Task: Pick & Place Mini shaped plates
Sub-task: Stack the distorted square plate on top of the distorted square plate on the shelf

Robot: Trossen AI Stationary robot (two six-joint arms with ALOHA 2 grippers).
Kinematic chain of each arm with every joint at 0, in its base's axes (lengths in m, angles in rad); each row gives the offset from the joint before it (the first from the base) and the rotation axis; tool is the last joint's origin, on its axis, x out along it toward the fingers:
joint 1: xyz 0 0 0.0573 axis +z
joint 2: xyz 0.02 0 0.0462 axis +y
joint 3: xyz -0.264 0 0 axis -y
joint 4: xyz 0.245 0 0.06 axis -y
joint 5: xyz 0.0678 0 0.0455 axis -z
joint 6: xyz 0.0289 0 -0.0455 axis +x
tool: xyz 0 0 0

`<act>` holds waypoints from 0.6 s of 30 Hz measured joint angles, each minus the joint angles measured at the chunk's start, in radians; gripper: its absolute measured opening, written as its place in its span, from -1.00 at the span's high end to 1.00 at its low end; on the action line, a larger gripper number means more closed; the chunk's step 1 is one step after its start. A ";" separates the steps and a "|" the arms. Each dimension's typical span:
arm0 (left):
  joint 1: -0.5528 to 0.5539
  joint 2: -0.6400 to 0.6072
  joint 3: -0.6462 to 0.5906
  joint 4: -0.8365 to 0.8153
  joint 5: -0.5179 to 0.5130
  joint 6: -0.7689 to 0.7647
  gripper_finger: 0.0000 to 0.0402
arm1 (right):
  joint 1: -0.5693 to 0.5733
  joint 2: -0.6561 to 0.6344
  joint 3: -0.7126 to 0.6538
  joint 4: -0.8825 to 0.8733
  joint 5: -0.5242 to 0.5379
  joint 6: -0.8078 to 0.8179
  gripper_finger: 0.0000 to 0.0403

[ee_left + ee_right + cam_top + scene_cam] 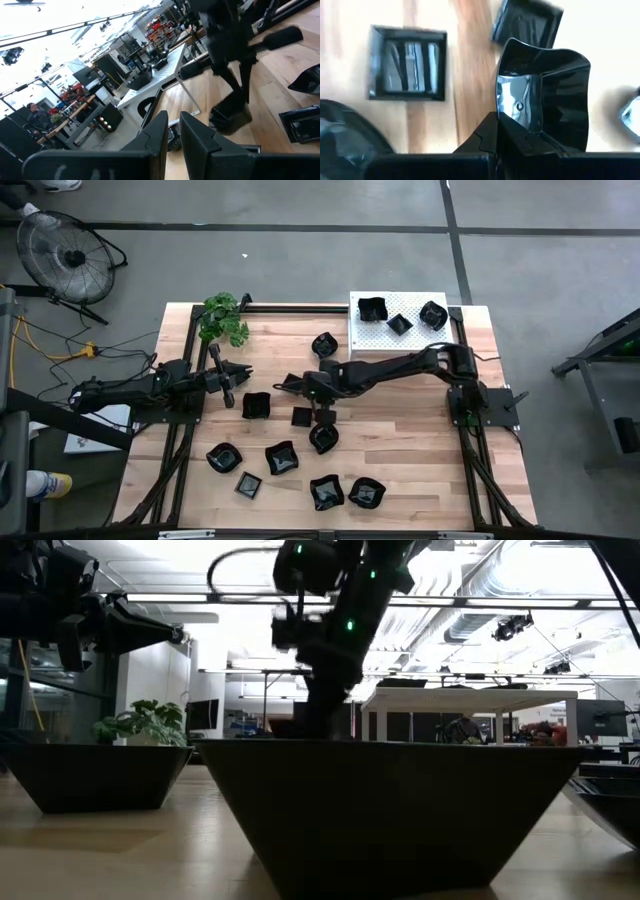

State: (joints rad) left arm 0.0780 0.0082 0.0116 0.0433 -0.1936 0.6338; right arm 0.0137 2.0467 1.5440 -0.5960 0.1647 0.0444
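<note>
Right gripper (496, 131) (apparently) on glossy wavy-edged plate (547, 95)

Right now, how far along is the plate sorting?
Done: three plates sit on the white rack. In hand: the right end effector grips a wavy-edged plate. Left: about nine loose plates lie on the table; the left end effector waits at the left.
</note>
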 joint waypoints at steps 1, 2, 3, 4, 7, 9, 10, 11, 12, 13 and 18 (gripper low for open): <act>0.000 0.000 0.000 -0.001 0.000 0.000 0.77 | 0.003 -0.013 0.002 0.002 0.009 0.001 0.99; 0.000 0.000 0.000 0.000 0.000 0.000 0.77 | 0.007 -0.027 0.002 0.002 0.020 0.003 1.00; 0.000 0.000 0.000 0.000 0.000 0.000 0.77 | 0.010 -0.042 0.002 -0.003 0.027 0.003 1.00; 0.000 0.000 0.000 0.000 0.000 0.000 0.77 | 0.014 -0.057 0.002 -0.005 0.037 0.002 1.00; 0.000 0.000 0.000 0.000 0.000 0.000 0.77 | 0.024 -0.106 0.006 -0.013 0.047 -0.001 1.00; 0.000 0.000 0.000 0.000 0.000 0.000 0.77 | 0.029 -0.137 0.012 -0.029 0.057 -0.004 1.00; 0.000 0.000 0.000 0.000 0.000 0.000 0.77 | 0.031 -0.155 0.014 -0.036 0.063 -0.006 1.00; 0.000 0.000 0.000 -0.001 0.000 0.000 0.77 | 0.034 -0.173 0.017 -0.045 0.070 -0.011 1.00; 0.000 0.000 0.000 0.000 0.000 0.000 0.77 | 0.035 -0.194 0.022 -0.056 0.073 -0.020 1.00; 0.000 0.000 0.000 -0.001 0.000 0.000 0.77 | 0.034 -0.214 0.026 -0.073 0.073 -0.025 1.00; 0.000 0.000 0.000 0.000 0.000 0.000 0.77 | 0.016 -0.322 0.045 -0.164 0.084 -0.081 1.00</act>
State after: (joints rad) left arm 0.0782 0.0082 0.0116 0.0429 -0.1936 0.6338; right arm 0.0296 1.7246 1.5887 -0.7597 0.2486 -0.0367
